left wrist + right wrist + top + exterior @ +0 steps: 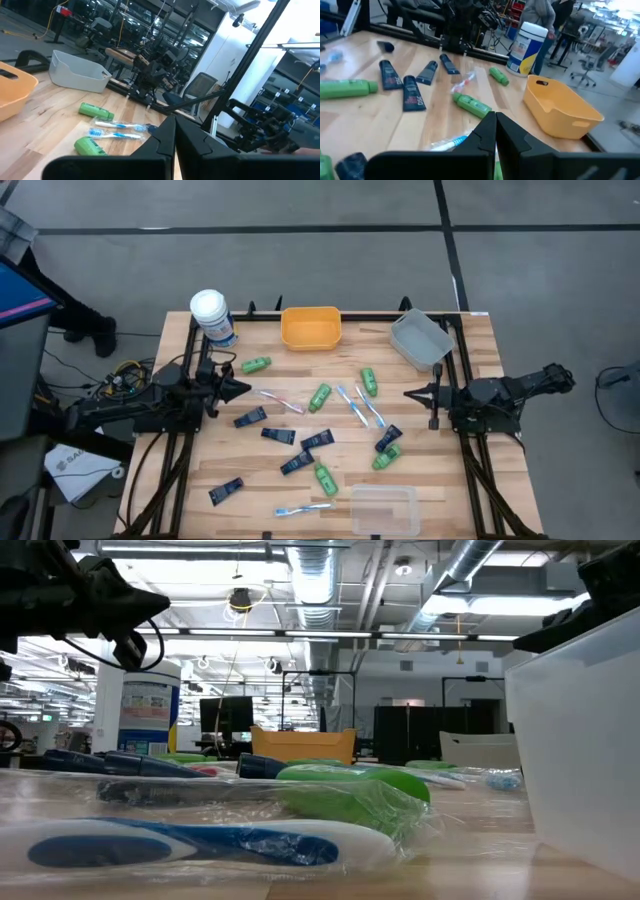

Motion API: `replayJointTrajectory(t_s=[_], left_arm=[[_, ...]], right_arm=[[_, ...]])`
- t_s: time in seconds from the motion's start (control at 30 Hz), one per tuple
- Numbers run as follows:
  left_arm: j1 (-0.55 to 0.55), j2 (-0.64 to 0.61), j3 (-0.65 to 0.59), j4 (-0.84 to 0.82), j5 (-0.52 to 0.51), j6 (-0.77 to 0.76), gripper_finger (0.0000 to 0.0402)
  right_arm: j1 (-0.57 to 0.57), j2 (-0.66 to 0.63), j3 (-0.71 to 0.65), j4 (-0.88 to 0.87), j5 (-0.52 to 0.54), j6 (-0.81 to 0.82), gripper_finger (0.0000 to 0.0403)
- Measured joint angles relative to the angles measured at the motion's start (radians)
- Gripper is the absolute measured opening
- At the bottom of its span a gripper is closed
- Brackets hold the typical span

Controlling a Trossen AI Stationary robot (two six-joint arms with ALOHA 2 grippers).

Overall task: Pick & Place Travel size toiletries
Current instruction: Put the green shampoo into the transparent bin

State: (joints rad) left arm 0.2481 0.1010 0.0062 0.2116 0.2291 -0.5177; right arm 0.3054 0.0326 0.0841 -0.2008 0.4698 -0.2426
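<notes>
Both my grippers are pinched fully closed on nothing right now, left gripper (243, 388) parked at the left side of the table (470, 480), right gripper (410, 393) at the right side, both pointing in toward the middle. My guess at the biggest risk: the toiletries (320, 430) are scattered close together across the wood, so dropping down on 1 could nudge its neighbour or catch 2 at once, especially the pair of blue toothbrushes (360, 405) lying side by side. The wrapped ones look slippery too, and the thin brushes lie flat, so my fingers could slide off. As for looks: bright green little bottles (320, 396), dark navy flat tubes (278, 436), a pink toothbrush (282, 400) near the centre and another blue one at the front edge by the clear bin (383, 508). The orange bin (310, 327) and grey bin (420, 340) sit at the far edge, apparently empty.
</notes>
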Motion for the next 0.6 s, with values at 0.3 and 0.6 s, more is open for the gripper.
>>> replayJointTrajectory(t_s=[0.3, 0.6], left_arm=[[0.0, 0.0, 0.0, 0.046, 0.003, -0.097, 0.0001], [0.0, 0.0, 0.0, 0.059, -0.001, -0.097, 0.0001]], right_arm=[[0.006, 0.0, -0.001, 0.028, -0.004, 0.109, 0.0], [0.009, 0.0, -0.001, 0.167, -0.016, 0.779, 0.0]])
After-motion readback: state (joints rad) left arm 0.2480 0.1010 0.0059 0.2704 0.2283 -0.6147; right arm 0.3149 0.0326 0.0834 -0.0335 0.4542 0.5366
